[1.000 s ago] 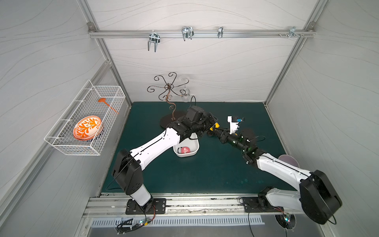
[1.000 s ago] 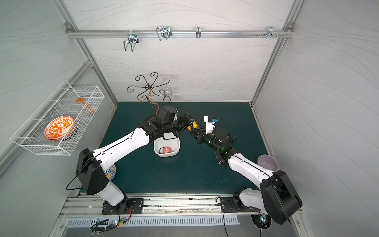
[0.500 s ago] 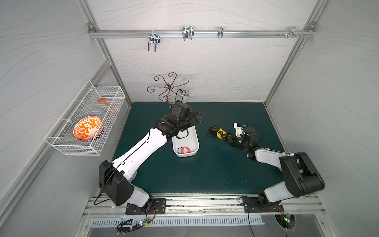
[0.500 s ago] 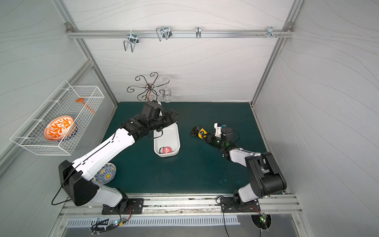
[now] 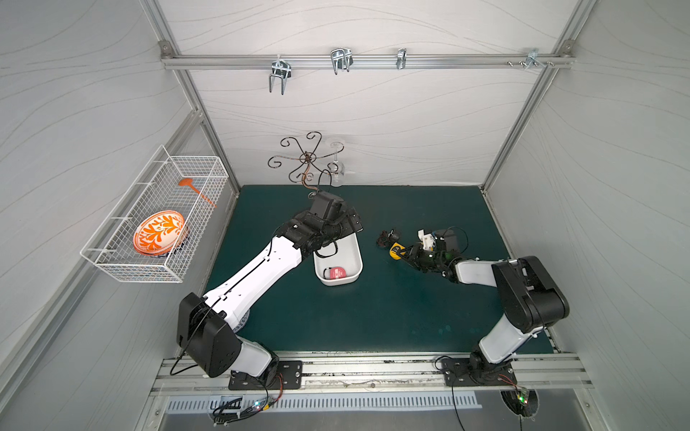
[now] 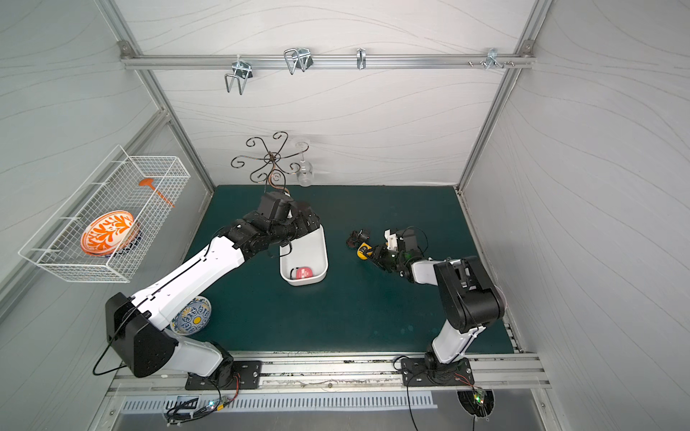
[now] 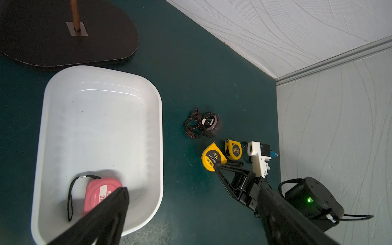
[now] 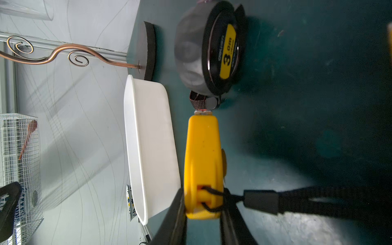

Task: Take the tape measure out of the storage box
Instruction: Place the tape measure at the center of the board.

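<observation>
The right jaws are clenched on the strap end of a yellow tape measure (image 7: 212, 158). I see it out of the storage box (image 7: 156, 101) and low by the green worktop (image 5: 373, 317), to the box's right. A second yellow tape measure (image 7: 233, 150) and a black tape measure (image 7: 210, 125) lie close by. The left jaws hang spread wide above the box, gripping nothing. A pink tape measure (image 7: 95, 193) lies in the box's near end.

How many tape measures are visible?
4. A pink tape measure lies in the white plastic storage box; the right gripper clamps a yellow one; a smaller yellow one and a round black one lie on the green mat nearby. None seems hidden.
</observation>
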Robot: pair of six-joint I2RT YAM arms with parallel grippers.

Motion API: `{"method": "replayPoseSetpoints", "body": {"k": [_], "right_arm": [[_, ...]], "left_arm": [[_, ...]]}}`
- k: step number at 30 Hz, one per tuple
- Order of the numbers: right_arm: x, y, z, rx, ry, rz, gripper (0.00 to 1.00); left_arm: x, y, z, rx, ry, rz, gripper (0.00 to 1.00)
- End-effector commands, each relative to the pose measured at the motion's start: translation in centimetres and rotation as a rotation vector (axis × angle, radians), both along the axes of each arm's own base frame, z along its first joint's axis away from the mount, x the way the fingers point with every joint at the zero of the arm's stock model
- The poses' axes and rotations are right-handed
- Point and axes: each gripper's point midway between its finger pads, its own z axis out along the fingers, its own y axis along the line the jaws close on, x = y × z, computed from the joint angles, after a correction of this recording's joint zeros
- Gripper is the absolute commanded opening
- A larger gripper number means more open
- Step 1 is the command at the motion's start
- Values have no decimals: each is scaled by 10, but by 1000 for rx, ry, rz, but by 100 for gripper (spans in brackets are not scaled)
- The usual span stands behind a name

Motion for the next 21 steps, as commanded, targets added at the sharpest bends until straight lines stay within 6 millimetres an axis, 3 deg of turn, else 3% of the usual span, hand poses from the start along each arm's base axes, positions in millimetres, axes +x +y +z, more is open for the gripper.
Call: {"method": "replayPoseSetpoints", "body": {"k": [1, 13, 21], "right_arm": [[-5, -3, -13, -43, 69, 15, 25], [-11, -7, -21, -96, 135, 34, 44], [-28, -17, 10, -155, 82, 57, 72]], "left_arm": [[2, 5, 14, -4, -49, 6, 100], [-9, 13, -8, 66, 35, -59, 100], [-32, 20, -49, 236, 183, -256, 100]]}}
